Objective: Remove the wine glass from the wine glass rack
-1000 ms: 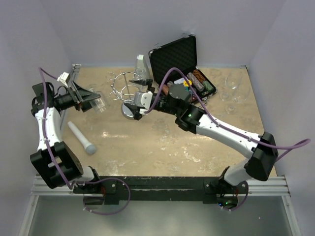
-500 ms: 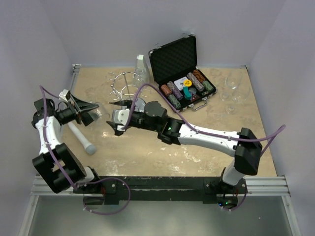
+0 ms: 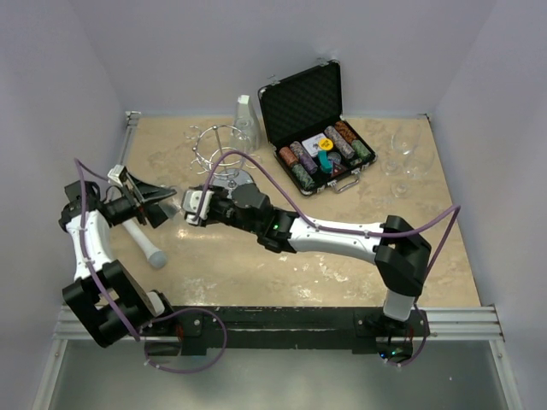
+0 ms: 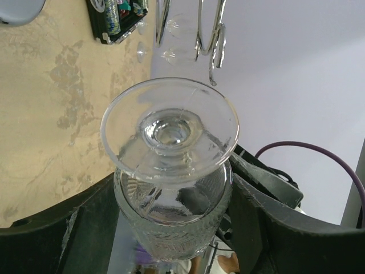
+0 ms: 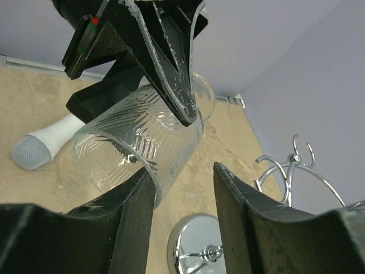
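Top view, step: we judge the wine glass (image 3: 173, 210) is already off the wine glass rack (image 3: 218, 152), which stands further back on the table (image 3: 273, 265). A pass from one arm to the other looks to be in hand.
Top view, arms: the left end effector (image 3: 158, 207) and right end effector (image 3: 190, 207) face each other nose to nose above the table, with the glass between them.
Left wrist, grip: our left fingers (image 4: 85, 228) clamp the ribbed bowl from both sides, and the foot points back toward the camera.
Right wrist, jaws: they stand about half apart. One finger (image 5: 134, 222) sits at the glass rim, but we cannot tell whether it touches or grips.
Right wrist, next move: we judge the right jaws need a firm hold on the rim wall before the left lets go, or the glass drops.
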